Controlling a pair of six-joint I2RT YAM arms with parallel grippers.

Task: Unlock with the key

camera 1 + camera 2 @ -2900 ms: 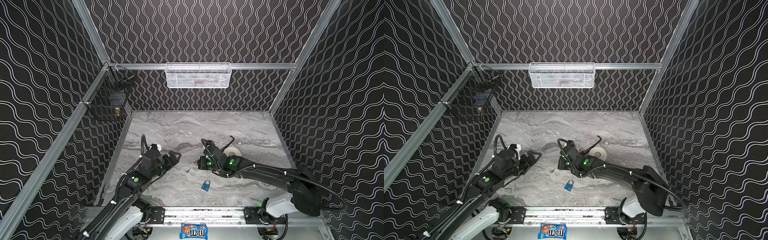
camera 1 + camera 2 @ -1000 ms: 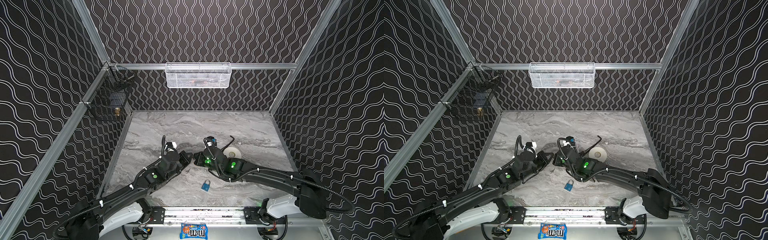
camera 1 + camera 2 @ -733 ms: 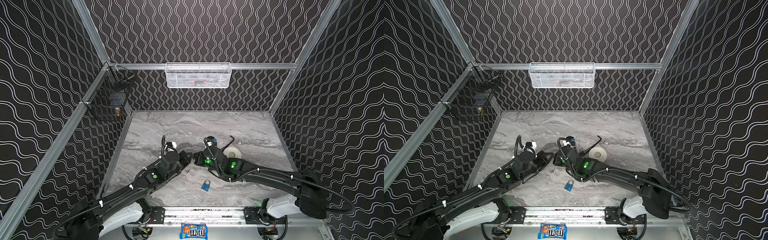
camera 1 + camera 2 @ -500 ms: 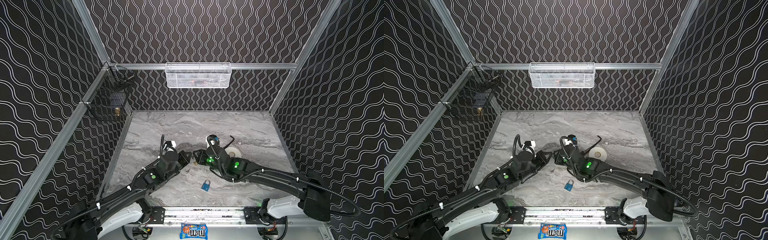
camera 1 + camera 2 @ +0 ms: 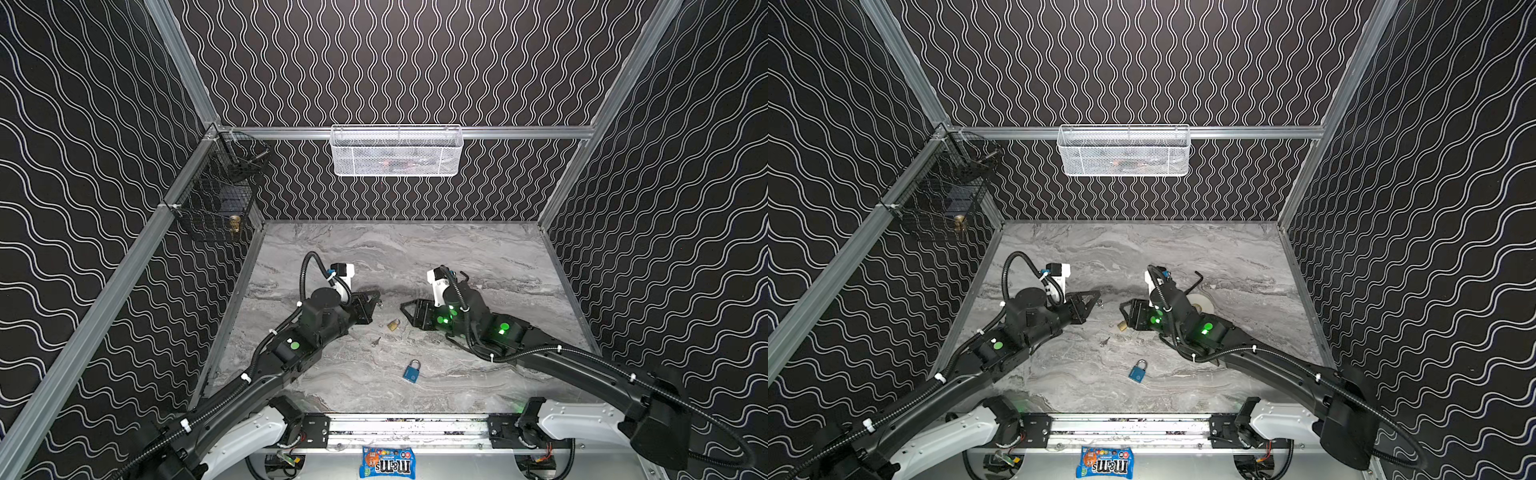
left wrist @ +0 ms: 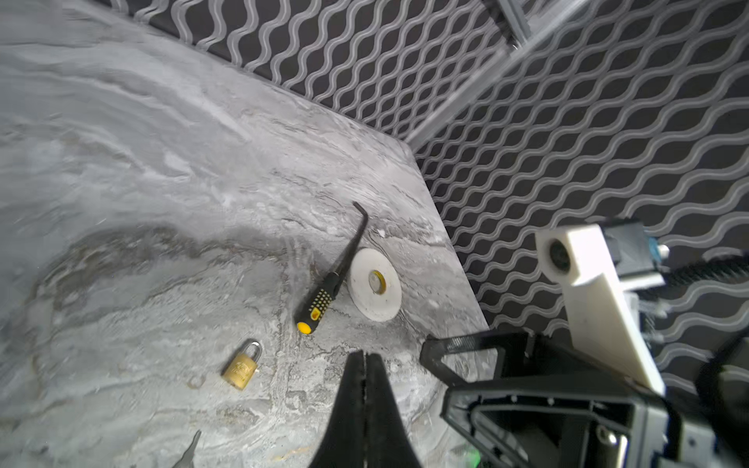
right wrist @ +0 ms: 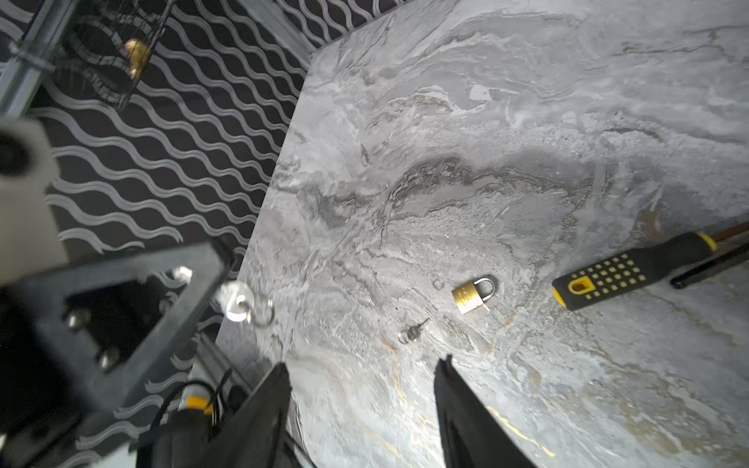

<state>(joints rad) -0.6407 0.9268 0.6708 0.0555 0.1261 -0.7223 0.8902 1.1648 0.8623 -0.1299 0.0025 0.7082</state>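
A small brass padlock (image 5: pixel 393 324) (image 7: pixel 470 295) (image 6: pixel 242 366) lies flat on the marble table between the two arms. My left gripper (image 5: pixel 375 301) (image 6: pixel 366 357) hovers to its left, shut on a silver key with a ring (image 7: pixel 239 302) (image 5: pixel 1100 305). My right gripper (image 5: pixel 408 312) (image 7: pixel 362 366) stands open and empty just right of the padlock, partly covering it in a top view. A second small key (image 5: pixel 376 341) (image 7: pixel 413 331) lies loose on the table in front of the padlock.
A blue padlock (image 5: pixel 411 371) lies nearer the front edge. A black-and-yellow screwdriver (image 6: pixel 324 291) and a white tape roll (image 6: pixel 375 283) lie behind the right arm. A black wire basket (image 5: pixel 216 208) and a white one (image 5: pixel 397 151) hang on the walls.
My right gripper has opened and drawn back to the right, and the brass padlock still lies on the table. The left gripper has moved slightly right and is now shut.
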